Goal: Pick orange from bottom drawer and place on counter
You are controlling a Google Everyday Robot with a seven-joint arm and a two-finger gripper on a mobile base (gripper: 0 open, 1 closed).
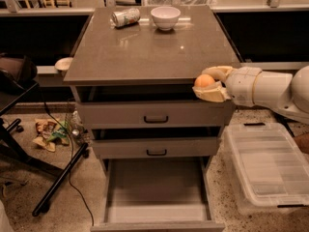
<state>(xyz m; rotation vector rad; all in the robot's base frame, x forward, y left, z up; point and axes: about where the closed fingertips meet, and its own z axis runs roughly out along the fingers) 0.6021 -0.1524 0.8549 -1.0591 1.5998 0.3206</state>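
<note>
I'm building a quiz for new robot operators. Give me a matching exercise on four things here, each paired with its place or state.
1. orange
2. white bowl
3. can
4. bottom drawer

A. pulled open, nothing visible inside
B. lying on its side at the back of the counter
C. upright at the counter's back
D. held in the gripper by the counter's front right edge

Pairs: 1-D, 2-C, 3-B, 4-A
</note>
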